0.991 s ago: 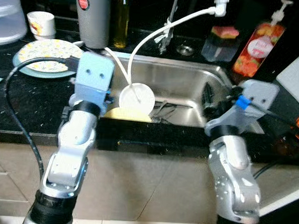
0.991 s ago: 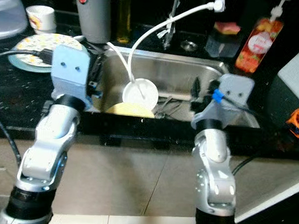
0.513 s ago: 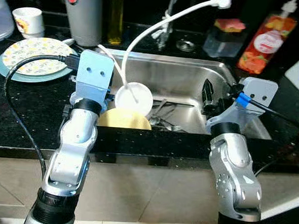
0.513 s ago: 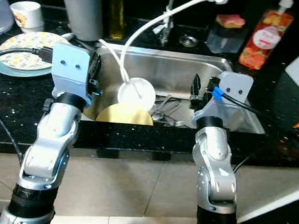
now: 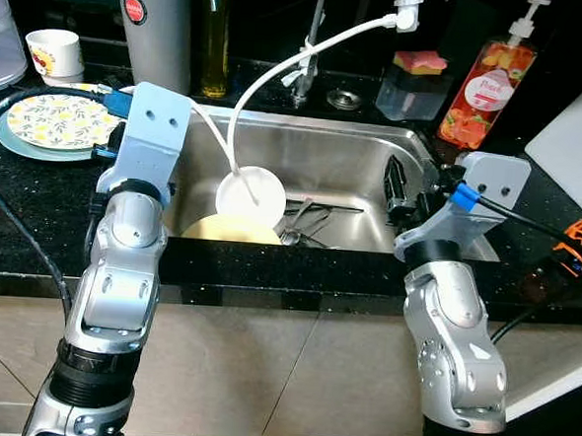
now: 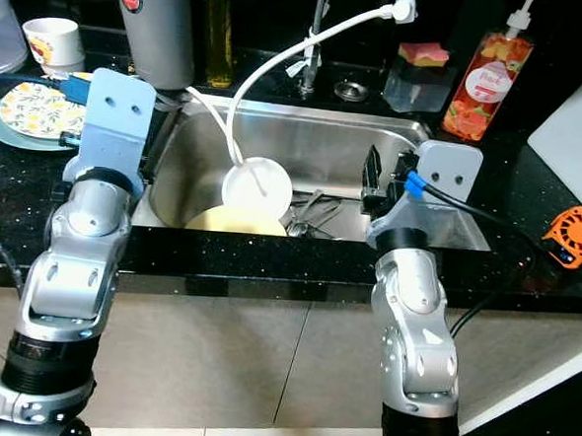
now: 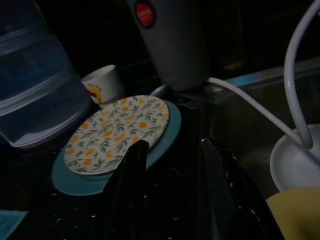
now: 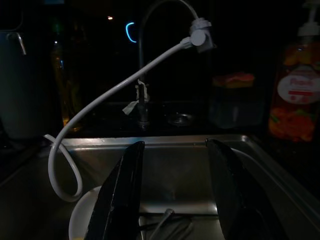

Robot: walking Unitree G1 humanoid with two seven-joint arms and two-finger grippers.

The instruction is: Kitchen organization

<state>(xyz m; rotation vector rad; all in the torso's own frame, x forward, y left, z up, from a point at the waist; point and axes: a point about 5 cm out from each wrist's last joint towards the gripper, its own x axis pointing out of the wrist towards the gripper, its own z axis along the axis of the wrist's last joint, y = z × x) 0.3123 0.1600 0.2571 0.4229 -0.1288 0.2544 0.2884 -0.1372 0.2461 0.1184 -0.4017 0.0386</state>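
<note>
Sink (image 5: 363, 163) holding white bowl (image 5: 250, 191) (hose-fed), yellow plate (image 5: 233, 229), cutlery (image 5: 309, 222)

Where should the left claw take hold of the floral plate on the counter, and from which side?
Probably by the rim nearest the sink. The floral plate lies flat, stacked on a teal plate, so only its thin raised edge offers a grip. The left claw is open, just sink-side of that edge; a low approach from there, one finger over and one under the rim, seems best. The white cup crowds the far side.

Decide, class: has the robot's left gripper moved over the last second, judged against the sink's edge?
Yes. The left gripper has swung from the sink out to its left, over the black counter, and points at the floral plate.
</note>
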